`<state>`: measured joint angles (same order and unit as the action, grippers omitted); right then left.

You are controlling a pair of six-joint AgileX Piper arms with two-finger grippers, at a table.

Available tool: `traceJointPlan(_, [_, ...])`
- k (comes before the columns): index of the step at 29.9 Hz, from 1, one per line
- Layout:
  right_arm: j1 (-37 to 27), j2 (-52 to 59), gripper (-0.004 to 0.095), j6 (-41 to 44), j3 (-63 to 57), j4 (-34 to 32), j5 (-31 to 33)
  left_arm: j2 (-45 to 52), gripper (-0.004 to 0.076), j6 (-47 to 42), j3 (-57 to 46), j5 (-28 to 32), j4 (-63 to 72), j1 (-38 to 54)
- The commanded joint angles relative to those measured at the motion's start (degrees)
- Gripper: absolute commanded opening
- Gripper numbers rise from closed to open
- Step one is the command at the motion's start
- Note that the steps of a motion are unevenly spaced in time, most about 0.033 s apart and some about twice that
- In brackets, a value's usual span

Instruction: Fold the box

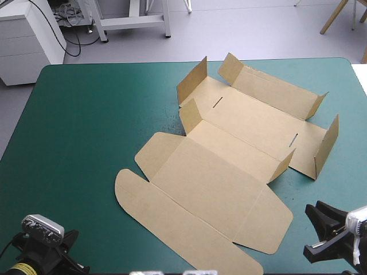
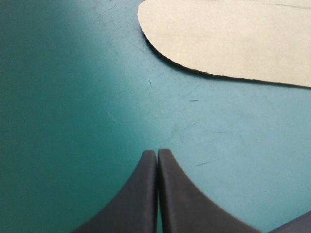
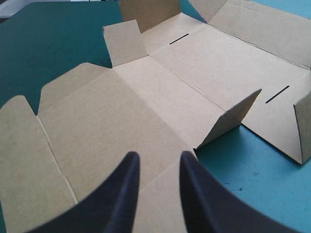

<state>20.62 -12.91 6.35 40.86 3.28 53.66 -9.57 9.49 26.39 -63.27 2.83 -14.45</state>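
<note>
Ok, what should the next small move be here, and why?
Probably ease the right hand forward and down to take the near flap of the box. Its fingers stand partly open, well above and to the right of that flap, the box lies mostly flat with only small end tabs raised, and the left hand is shut over the teal-green cover, short of the board.

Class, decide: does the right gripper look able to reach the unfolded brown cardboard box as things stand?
Probably yes: the partly open right gripper faces the nearest flap of the brown cardboard box, nothing between them.
</note>
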Motion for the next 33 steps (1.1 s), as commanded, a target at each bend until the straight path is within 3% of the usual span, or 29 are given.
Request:
traceJointPlan(1, [-0.20,-4.18,0.0548,6.63,3.68,-0.10,-2.93,-0.88,-0.0010,-0.28,1.21,3.38,0.84,-0.13])
traceJointPlan(3, [-0.20,-6.65,0.0719,10.64,4.74,-0.10,-2.93,-0.88,-0.0010,-0.28,1.21,3.38,0.97,-0.13])
traceJointPlan(6, [-0.20,-10.86,0.0846,16.60,6.28,-0.40,-3.04,-0.88,-0.0010,-0.28,1.21,3.38,0.97,-0.13])
traceJointPlan(16, [-0.20,-30.48,0.0851,26.60,13.48,-2.52,-1.68,-0.88,-0.0010,-0.28,1.21,3.38,0.97,-0.13])
traceJointPlan(25, [-0.65,-44.54,0.0851,27.41,24.30,-8.18,9.49,-0.88,-0.0010,-0.28,1.21,3.38,0.87,-0.13])
traceJointPlan(33, [-7.54,-47.42,0.0851,29.05,25.52,-3.98,9.25,-0.88,-0.0010,-0.28,1.21,3.38,0.78,-0.13])
